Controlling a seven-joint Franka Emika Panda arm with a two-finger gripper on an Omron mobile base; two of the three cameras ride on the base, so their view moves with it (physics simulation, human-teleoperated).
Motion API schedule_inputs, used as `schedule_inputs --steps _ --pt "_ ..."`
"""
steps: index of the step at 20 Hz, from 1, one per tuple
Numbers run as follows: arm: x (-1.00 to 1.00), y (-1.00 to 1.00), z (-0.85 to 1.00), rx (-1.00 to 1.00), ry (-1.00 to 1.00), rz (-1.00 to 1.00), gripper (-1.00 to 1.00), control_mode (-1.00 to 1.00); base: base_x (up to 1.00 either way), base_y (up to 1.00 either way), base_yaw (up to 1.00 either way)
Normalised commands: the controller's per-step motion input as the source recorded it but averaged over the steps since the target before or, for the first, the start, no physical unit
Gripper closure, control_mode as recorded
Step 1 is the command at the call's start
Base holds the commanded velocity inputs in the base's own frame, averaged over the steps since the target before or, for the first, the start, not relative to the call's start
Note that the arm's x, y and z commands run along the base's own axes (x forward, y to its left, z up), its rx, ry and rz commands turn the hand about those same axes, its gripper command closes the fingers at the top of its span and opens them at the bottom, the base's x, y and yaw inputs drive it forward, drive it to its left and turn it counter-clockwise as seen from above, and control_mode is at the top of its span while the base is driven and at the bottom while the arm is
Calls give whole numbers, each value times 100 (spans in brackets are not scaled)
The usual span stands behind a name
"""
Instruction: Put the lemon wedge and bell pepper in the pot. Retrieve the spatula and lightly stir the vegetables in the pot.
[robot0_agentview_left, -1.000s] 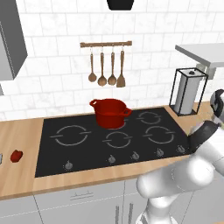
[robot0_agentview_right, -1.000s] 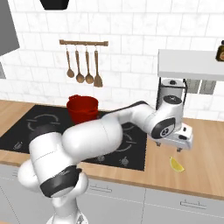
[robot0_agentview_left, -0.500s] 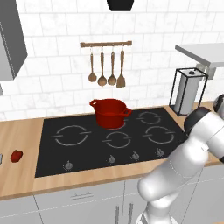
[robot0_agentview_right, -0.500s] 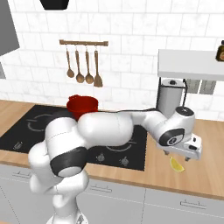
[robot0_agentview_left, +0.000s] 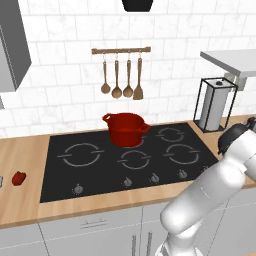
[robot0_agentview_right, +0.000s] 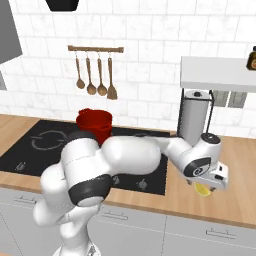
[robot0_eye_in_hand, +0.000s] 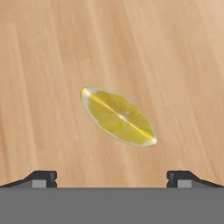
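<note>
Claw (robot0_eye_in_hand: 112, 177) hangs released over the wooden counter (robot0_eye_in_hand: 43, 65), its 2 dark fingertips (robot0_eye_in_hand: 41, 177) spread wide with the small pale-yellow lemon wedge (robot0_eye_in_hand: 118, 117) lying flat on the wood between and ahead of them, untouched. From the right base view the wedge (robot0_agentview_right: 202, 189) shows just under the white hand, right of the black cooktop (robot0_agentview_right: 45, 145). At the back of the cooktop stands the round deep-red pot (robot0_agentview_left: 126, 129). Far to the left, the small glossy red bell pepper (robot0_agentview_left: 18, 178) rests on the counter.
</note>
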Motion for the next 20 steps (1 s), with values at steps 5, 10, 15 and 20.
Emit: schedule_inputs --steps 5,10,15,20 --pt "28 0 -31 0 1 3 -100 -100 0 0 0" --pt "17 0 -22 -4 0 1 -100 -100 0 0 0" --pt "8 -6 -23 -7 0 2 -100 -100 0 0 0" --pt "1 0 -32 -10 0 6 -100 -100 0 0 0"
